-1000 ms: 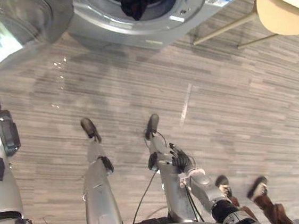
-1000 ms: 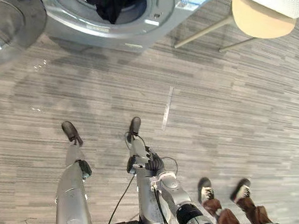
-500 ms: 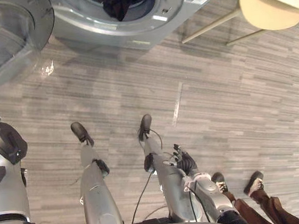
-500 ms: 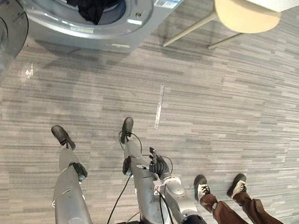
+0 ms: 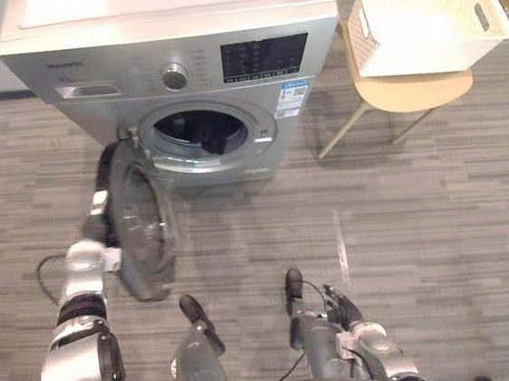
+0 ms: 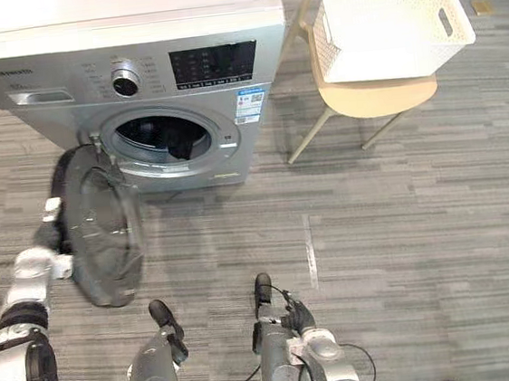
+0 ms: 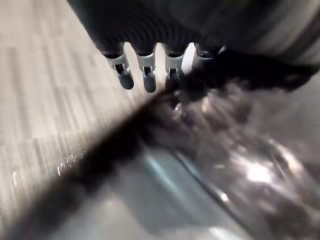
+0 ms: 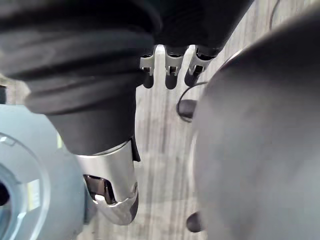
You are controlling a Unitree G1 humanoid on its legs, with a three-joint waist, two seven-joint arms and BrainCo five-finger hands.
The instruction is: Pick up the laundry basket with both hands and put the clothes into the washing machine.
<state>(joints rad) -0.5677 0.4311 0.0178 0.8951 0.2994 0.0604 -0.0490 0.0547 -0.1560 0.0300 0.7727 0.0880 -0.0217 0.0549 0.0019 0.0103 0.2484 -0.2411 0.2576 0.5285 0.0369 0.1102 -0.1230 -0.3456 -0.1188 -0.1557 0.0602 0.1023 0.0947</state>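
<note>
At the rim of the washer door: the left robot hand (image 7: pixel 146 67) is held flat, its fingers nearly straight and laid against the dark edge of the open door (image 5: pixel 144 225). Nothing is gripped. The right robot hand (image 5: pixel 343 307) is seen low at the near edge of the eye views, fingers loose and relaxed, nothing held.

The door is swung out to the robot's left. Behind it the washing machine (image 5: pixel 174 35), silver and front-loading, is set facing the robot. Dark clothes (image 5: pixel 213 136) are seen inside the drum opening. Noted on the fascia: a round dial (image 5: pixel 174 75), a dark display panel (image 5: pixel 265 56), and a blue-and-white sticker (image 5: pixel 294 98) just right of the opening. All print is too small to be read.

Floor (image 5: pixel 438 207): grey wood-grain planks, with one short pale strip (image 5: pixel 339 234) in front of the machine.

Laundry basket (image 5: pixel 409 54): white and perforated, set upright on the seat of a pale wooden chair (image 5: pixel 413 94) just right of the machine, well apart from both robot hands. Its long axis is laid across the view from left to right, mouth upward, with a handle slot (image 5: pixel 482 17) at the right end.
</note>
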